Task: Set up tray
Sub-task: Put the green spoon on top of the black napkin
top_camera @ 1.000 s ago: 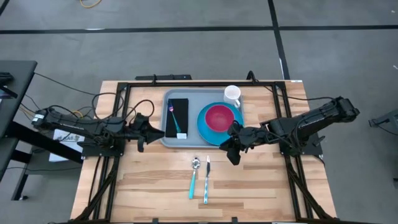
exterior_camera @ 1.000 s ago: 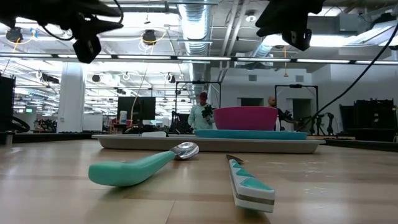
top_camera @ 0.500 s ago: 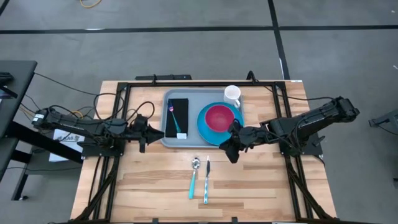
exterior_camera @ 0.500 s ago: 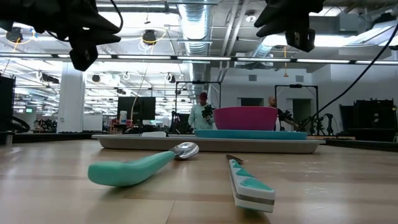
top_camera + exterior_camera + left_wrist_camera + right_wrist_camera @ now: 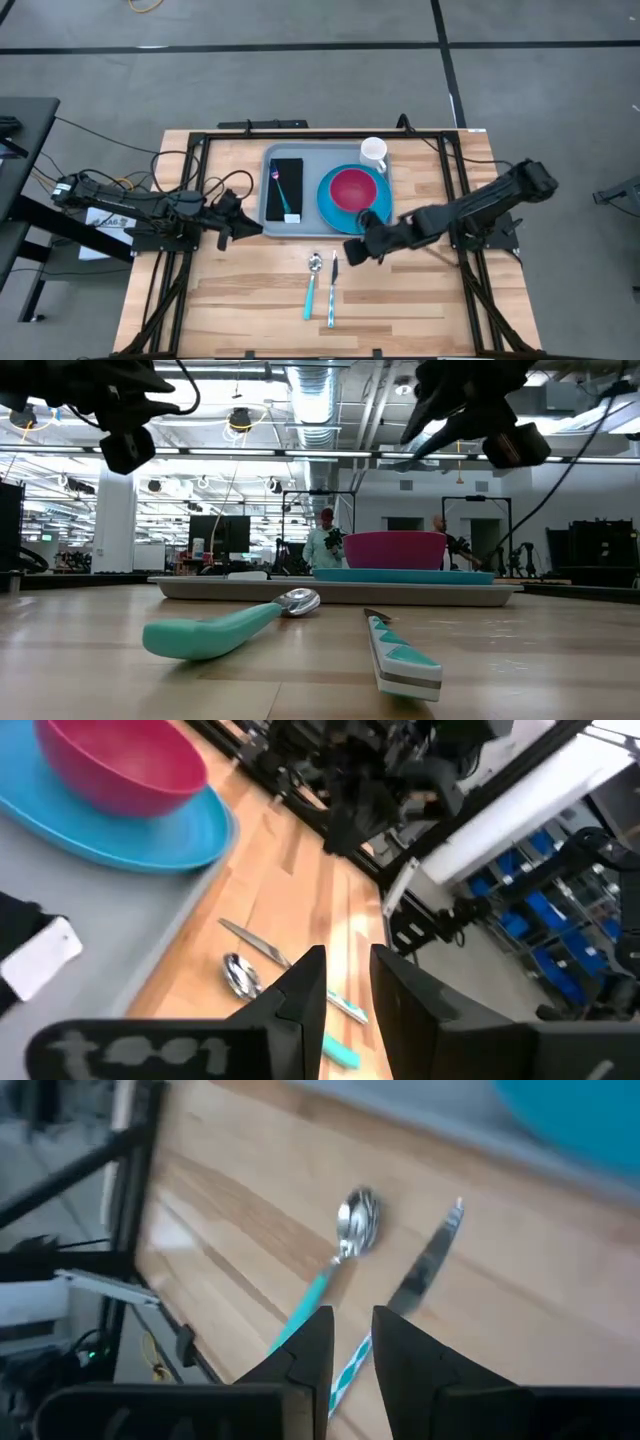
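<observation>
The grey-blue tray (image 5: 318,160) lies at the table's far middle. It carries a black napkin (image 5: 284,188) with a fork on it, a blue plate (image 5: 332,208) with a pink bowl (image 5: 352,187), and a white mug (image 5: 374,152). A teal-handled spoon (image 5: 312,280) and a knife (image 5: 333,290) lie flat on the wood nearer than the tray. My right gripper (image 5: 352,250) hangs tilted down just right of them, narrowly open and empty; the spoon (image 5: 355,1215) and knife (image 5: 425,1260) show past its fingers. My left gripper (image 5: 245,228) hovers at the tray's near-left corner, narrowly open and empty.
Black frame rails (image 5: 200,160) run along the table's left, right and far edges. Bare wood (image 5: 250,300) lies on both sides of the cutlery, toward the near edge. People stand in the room far behind the table (image 5: 325,540).
My right gripper has swung down and toward the table's near-left, from beside the plate's near-right rim toward the knife and spoon, rolling about its own axis as it went. My left gripper has tipped and rolled a little in place. No object has moved.
</observation>
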